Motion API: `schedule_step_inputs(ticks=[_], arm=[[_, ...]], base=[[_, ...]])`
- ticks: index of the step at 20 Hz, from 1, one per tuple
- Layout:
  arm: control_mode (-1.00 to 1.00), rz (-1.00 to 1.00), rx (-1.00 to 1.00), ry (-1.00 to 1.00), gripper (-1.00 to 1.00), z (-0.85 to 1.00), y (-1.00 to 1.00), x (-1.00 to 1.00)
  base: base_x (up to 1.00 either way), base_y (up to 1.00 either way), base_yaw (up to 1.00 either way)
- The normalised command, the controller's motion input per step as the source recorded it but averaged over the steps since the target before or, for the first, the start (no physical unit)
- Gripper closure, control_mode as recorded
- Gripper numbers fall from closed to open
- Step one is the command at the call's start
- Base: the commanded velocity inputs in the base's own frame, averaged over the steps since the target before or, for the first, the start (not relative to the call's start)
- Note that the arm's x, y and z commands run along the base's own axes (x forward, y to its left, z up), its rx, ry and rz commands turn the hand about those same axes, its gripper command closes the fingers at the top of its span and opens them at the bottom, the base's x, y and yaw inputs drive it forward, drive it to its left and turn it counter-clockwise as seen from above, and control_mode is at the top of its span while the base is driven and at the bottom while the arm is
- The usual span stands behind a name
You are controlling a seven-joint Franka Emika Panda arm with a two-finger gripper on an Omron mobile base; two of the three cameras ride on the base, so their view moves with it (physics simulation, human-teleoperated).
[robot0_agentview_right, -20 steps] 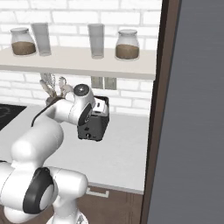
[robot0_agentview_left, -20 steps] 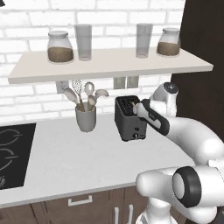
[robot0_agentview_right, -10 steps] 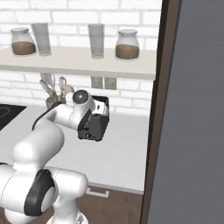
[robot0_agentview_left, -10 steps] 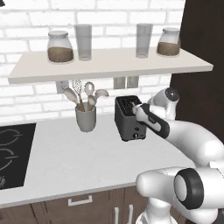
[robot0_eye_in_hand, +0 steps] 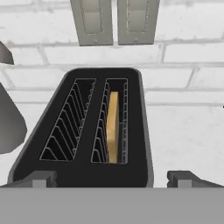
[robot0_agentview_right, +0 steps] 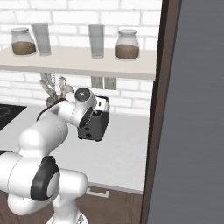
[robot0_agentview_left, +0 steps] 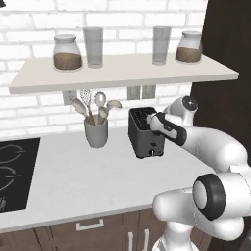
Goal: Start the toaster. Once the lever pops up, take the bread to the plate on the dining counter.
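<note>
The dark grey toaster (robot0_agentview_left: 145, 135) stands on the speckled worktop against the brick wall, also seen as toaster (robot0_agentview_right: 93, 125). Looking down from the hand, the toaster (robot0_eye_in_hand: 83, 131) shows two slots, and the pale yellow bread (robot0_eye_in_hand: 113, 127) stands upright in the right-hand one. My gripper (robot0_agentview_left: 152, 120) hovers just above the toaster's front end, open, with its fingertips (robot0_eye_in_hand: 42, 178) straddling the near end and nothing between them. The gripper (robot0_agentview_right: 102, 105) sits over the toaster's top. The lever is hidden. The plate and the dining counter are out of view.
A grey utensil cup (robot0_agentview_left: 96, 132) with spoons stands left of the toaster. A black hob (robot0_agentview_left: 12, 166) lies at the far left. A shelf (robot0_agentview_left: 122, 73) with jars and glasses hangs overhead. Two wall outlets (robot0_eye_in_hand: 116, 22) sit behind the toaster. A tall dark cabinet (robot0_agentview_right: 192, 109) bounds the right.
The hand has shifted a little toward the toaster's top. Its jaws stay open and the toaster and bread have not moved.
</note>
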Motion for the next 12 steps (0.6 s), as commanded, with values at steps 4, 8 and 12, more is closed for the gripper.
schedule_step_inputs(ticks=[4, 8, 12], arm=[[-1.00, 0.00, 0.00, -0.08, -1.00, -0.06, 0.00, 0.00], [-1.00, 0.00, 0.00, -0.08, -1.00, -0.08, 0.02, 0.00], [-1.00, 0.00, 0.00, -0.04, -1.00, -0.13, 0.05, 0.12]], base=[[0.00, 0.00, 0.00], [0.00, 0.00, 0.00], [0.00, 0.00, 0.00]])
